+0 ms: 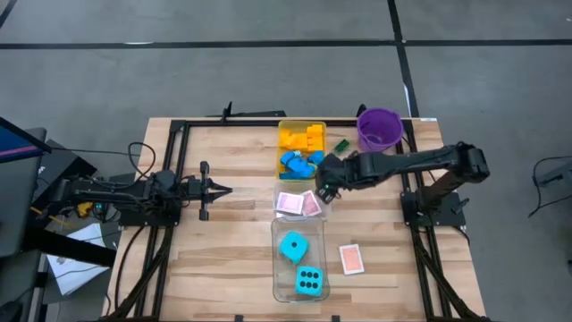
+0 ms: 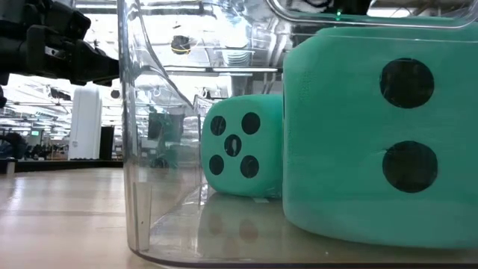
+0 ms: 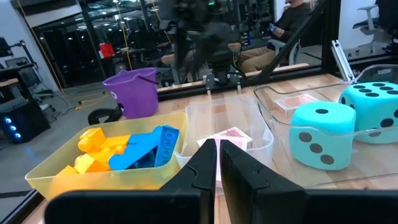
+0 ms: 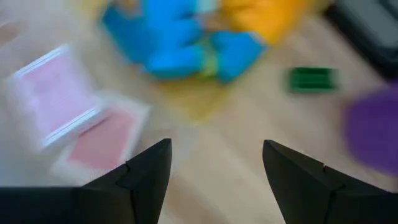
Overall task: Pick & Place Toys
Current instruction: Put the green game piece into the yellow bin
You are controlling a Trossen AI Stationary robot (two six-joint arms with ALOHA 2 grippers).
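We see pink-backed playing cards (image 1: 298, 203) in a small clear tray (image 1: 288, 213), just beside the yellow-tinted tray (image 1: 301, 125) of plastic bricks (image 1: 300, 148). Over the cards hangs the right claw (image 1: 325, 190), spread and empty. The left claw (image 1: 225, 190), pressed together, waits well apart over the wooden worktop (image 1: 232, 259).

A purple bucket (image 1: 379, 129) stands at the table's (image 1: 223, 250) one o'clock; clear trays (image 1: 298, 259) run toward six.

Even light; blurred right wrist view.
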